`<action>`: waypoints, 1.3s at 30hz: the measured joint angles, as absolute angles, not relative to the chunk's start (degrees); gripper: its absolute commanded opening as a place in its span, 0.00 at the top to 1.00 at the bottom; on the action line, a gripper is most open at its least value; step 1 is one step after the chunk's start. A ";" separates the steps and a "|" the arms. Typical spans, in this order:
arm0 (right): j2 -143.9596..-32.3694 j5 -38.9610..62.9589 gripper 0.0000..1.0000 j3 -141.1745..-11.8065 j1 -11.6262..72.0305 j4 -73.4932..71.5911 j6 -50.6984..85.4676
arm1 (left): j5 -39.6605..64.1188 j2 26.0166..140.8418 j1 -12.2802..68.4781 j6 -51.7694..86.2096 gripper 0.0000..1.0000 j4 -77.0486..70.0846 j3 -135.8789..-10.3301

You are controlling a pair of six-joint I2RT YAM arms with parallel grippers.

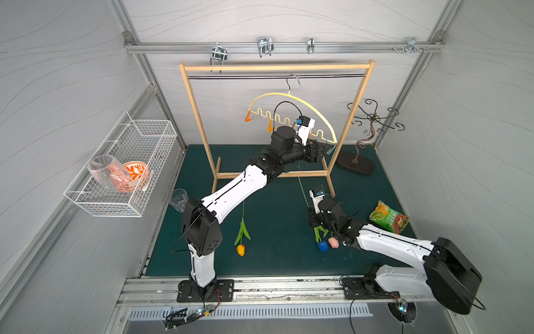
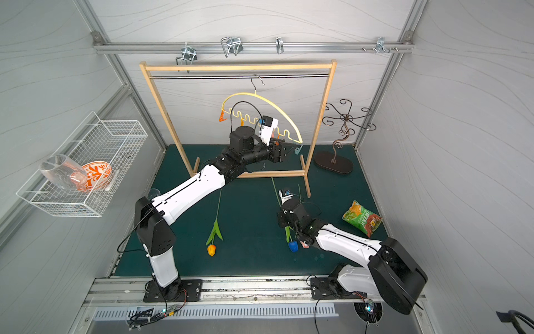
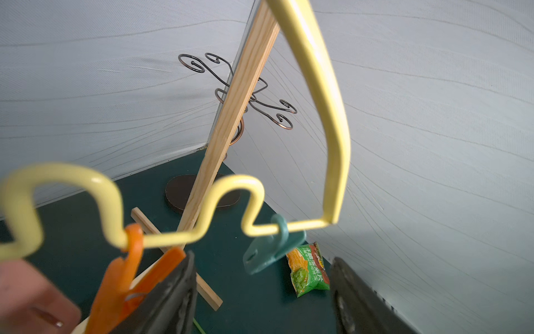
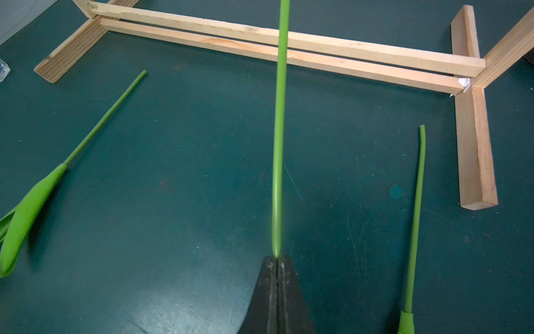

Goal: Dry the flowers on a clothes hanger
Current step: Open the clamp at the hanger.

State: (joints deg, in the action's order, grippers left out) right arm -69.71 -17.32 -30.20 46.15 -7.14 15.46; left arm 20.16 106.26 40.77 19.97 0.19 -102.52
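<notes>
Right gripper (image 4: 276, 258) clamped on 1 tulip stem (image 4: 279, 144); left gripper (image 3: 261, 258) jaws apart at teal clothespin (image 3: 273, 250)

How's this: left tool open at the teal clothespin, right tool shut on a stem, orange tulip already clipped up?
No: the orange tulip lies loose on the mat, as both top views show. Left tool open at the teal clothespin and right tool shut on a stem both hold.
</notes>
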 measured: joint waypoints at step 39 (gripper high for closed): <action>-69.91 -17.28 1.00 -31.03 46.15 -6.33 15.35 | 10.81 107.07 45.30 8.12 0.34 0.56 -102.52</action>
State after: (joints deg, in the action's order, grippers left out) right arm -69.91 -17.28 -31.03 46.15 -6.33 15.35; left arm 10.81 107.07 45.30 8.12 0.56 -102.52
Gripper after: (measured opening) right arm 0.042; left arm 0.682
